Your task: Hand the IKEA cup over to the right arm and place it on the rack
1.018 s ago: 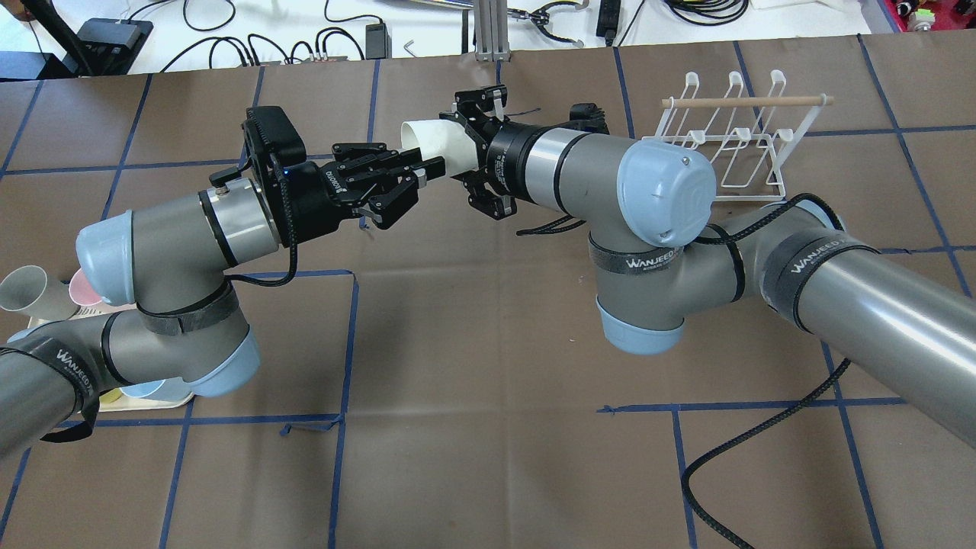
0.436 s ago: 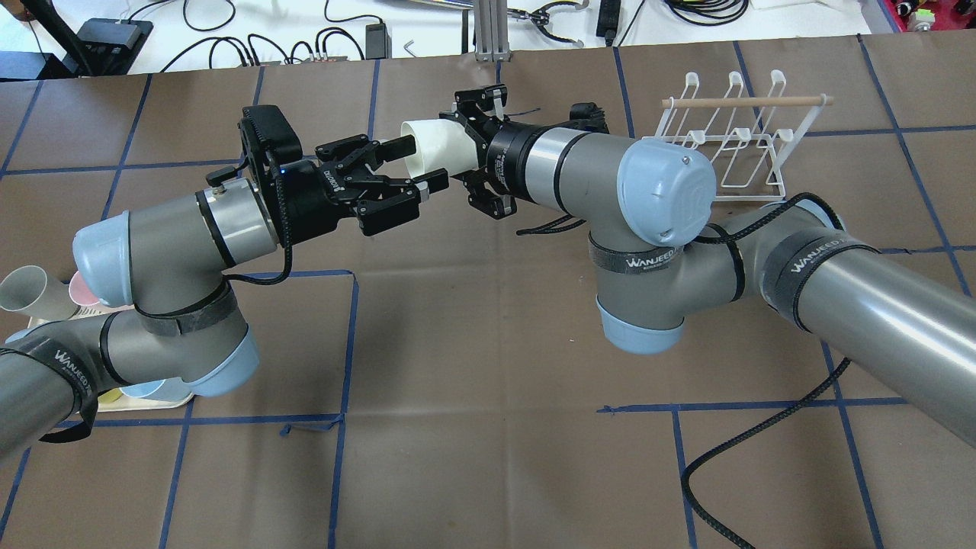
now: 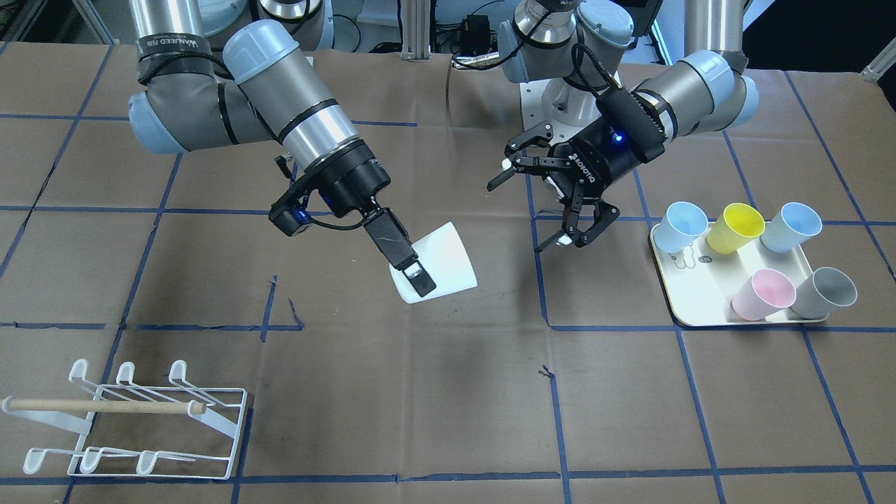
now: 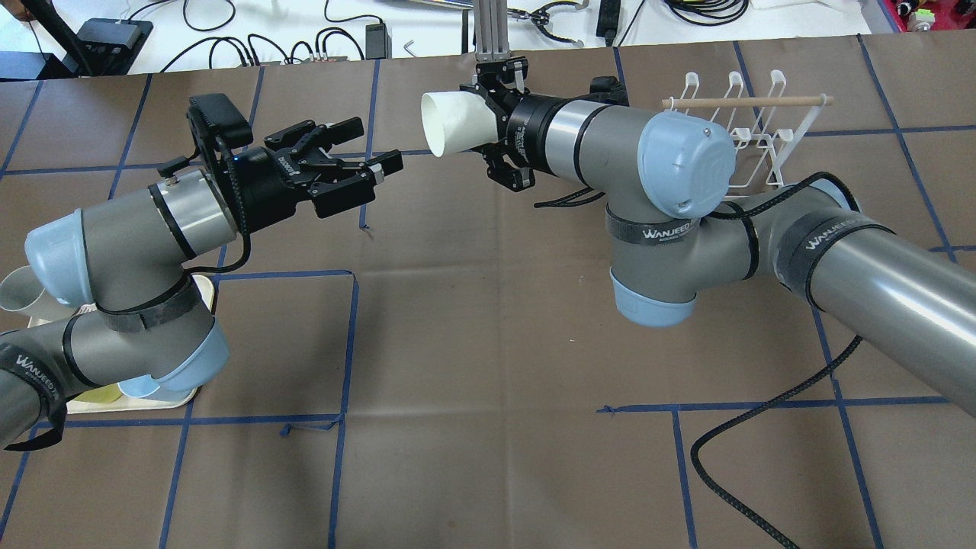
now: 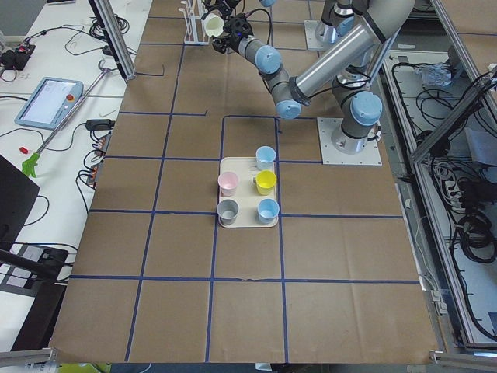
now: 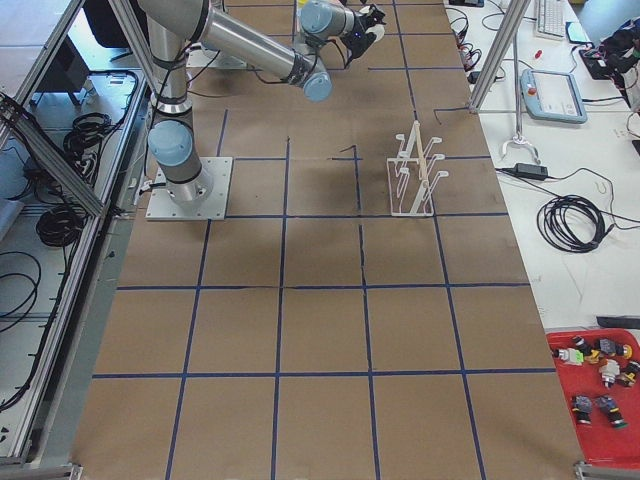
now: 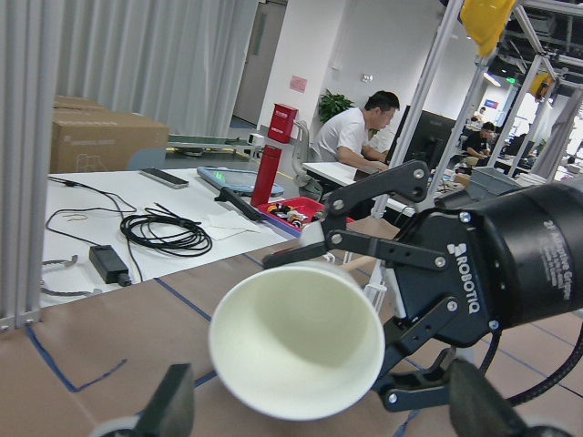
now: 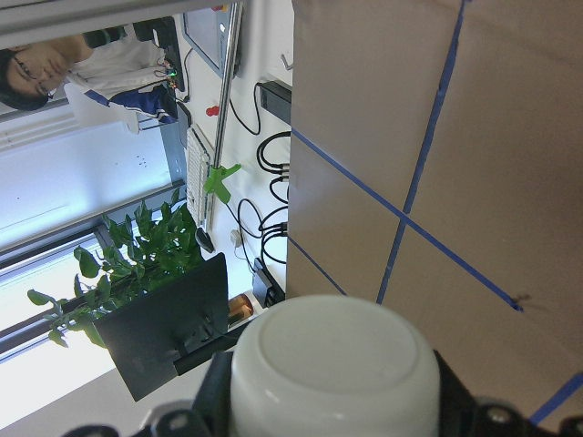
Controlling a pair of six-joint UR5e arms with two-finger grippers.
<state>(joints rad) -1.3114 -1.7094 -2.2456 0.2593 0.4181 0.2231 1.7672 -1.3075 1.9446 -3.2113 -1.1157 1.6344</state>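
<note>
While lifted above the table, one white cup lies sideways, its base clamped in the right gripper. Left gripper: fingers spread wide, apart from the cup. One rack, six pegs, well apart. One tray bearing two blue cups, one yellow cup, one pink cup, one grey cup.

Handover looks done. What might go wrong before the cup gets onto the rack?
The right gripper pinches the white cup only near its base, sideways, so it may slip or twist in transit. The rack is light wire; a misaimed cup could catch the dowel and shove it.
</note>
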